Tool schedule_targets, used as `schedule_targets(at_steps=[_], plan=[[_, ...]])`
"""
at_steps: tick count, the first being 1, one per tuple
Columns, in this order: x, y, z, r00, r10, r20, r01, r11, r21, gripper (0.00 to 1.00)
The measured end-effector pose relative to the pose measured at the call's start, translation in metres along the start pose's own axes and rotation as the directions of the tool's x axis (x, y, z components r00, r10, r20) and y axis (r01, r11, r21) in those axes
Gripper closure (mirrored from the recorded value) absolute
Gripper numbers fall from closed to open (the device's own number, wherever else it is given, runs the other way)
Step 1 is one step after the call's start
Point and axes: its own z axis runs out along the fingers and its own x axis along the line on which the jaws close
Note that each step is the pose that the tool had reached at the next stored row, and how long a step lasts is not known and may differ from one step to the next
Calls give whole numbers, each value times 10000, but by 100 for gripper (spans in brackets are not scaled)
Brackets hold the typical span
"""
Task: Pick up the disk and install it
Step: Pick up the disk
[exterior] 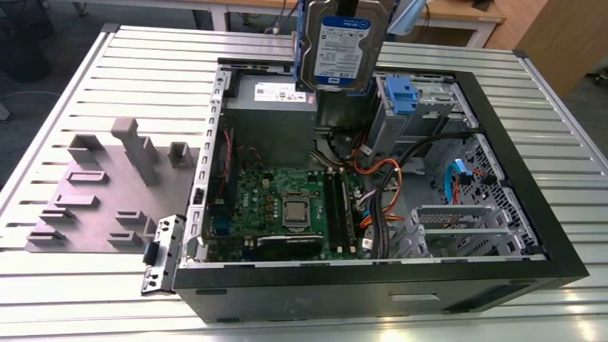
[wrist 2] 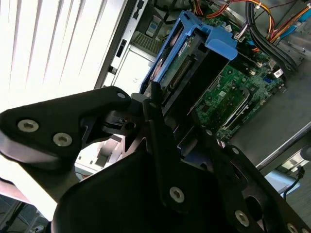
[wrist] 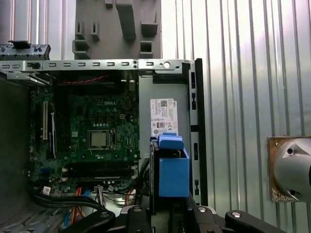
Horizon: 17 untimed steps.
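Note:
The disk (exterior: 342, 46), a silver drive with a white-and-blue label and blue side rails, hangs upright in the air over the back of the open computer case (exterior: 532, 185), just above the grey power-supply box (exterior: 275, 117). My gripper (wrist: 167, 213) is shut on its upper end. In the first wrist view the blue rail of the disk (wrist: 173, 170) points down toward the case edge beside the power supply (wrist: 163, 116). The second wrist view has the disk (wrist 2: 194, 58) held out from the black fingers (wrist 2: 156, 116), with the motherboard (wrist 2: 233, 92) behind it.
Inside the case lie the green motherboard (exterior: 285, 203), orange and black cables (exterior: 380, 174), a drive cage with a blue latch (exterior: 404, 96) and a metal bay (exterior: 456, 228). A grey fixture plate with blocks (exterior: 105, 192) and a loose metal bracket (exterior: 161, 253) lie on the slatted table (exterior: 76, 299).

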Motion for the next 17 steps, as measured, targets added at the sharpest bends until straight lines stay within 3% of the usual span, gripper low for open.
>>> schedule_targets(at_steps=[17], plan=[[-5, -107, -8, 10000, 0, -1, 0, 10000, 0, 65]])
